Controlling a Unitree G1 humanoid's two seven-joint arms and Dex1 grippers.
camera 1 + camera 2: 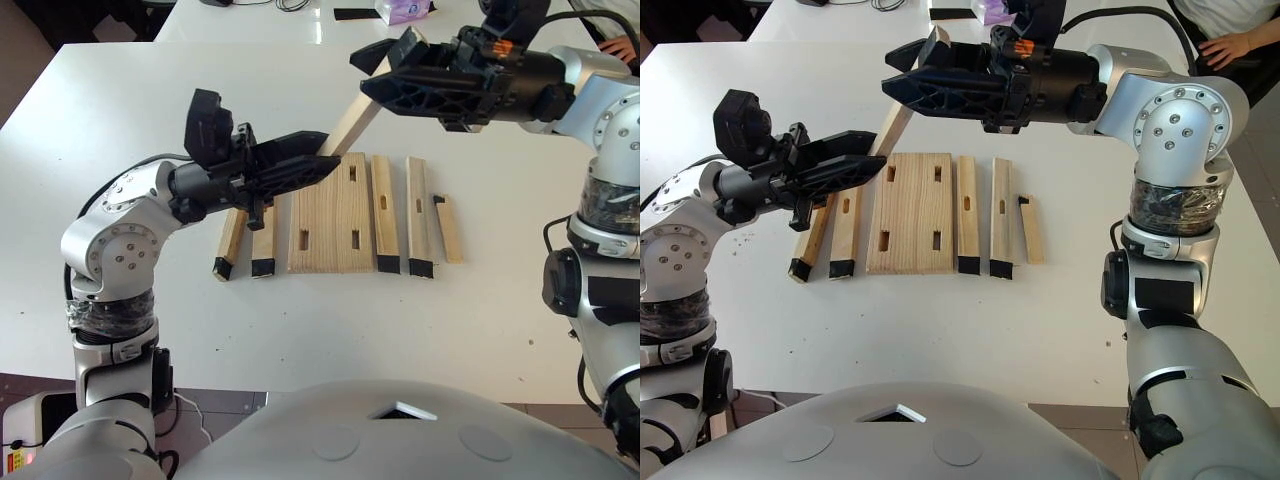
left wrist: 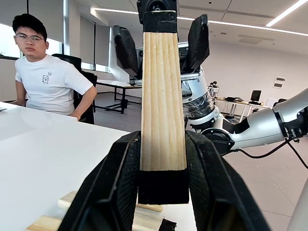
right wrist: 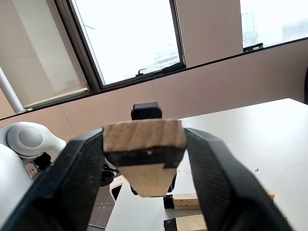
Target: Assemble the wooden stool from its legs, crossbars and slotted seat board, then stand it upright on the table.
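Note:
A wooden leg (image 1: 358, 118) with a black end cap hangs slanted above the table, held only at its lower end. My left gripper (image 1: 330, 152) is shut on its capped lower end (image 2: 163, 185). At the upper end (image 3: 144, 137) my right gripper (image 1: 365, 75) is closing on it, its fingers (image 3: 82, 168) still clear of both sides. Below lies the slotted seat board (image 1: 325, 215), flat on the white table (image 1: 120, 130). Two legs (image 1: 230, 245) (image 1: 264, 240) lie to its left. Right of it lie two more long pieces (image 1: 384, 215) (image 1: 418, 220) and a short crossbar (image 1: 447, 230).
The parts lie in a row across the middle of the table, with bare surface in front of them and to the far left. A second table (image 1: 260, 20) stands behind with a box (image 1: 405, 10) on it.

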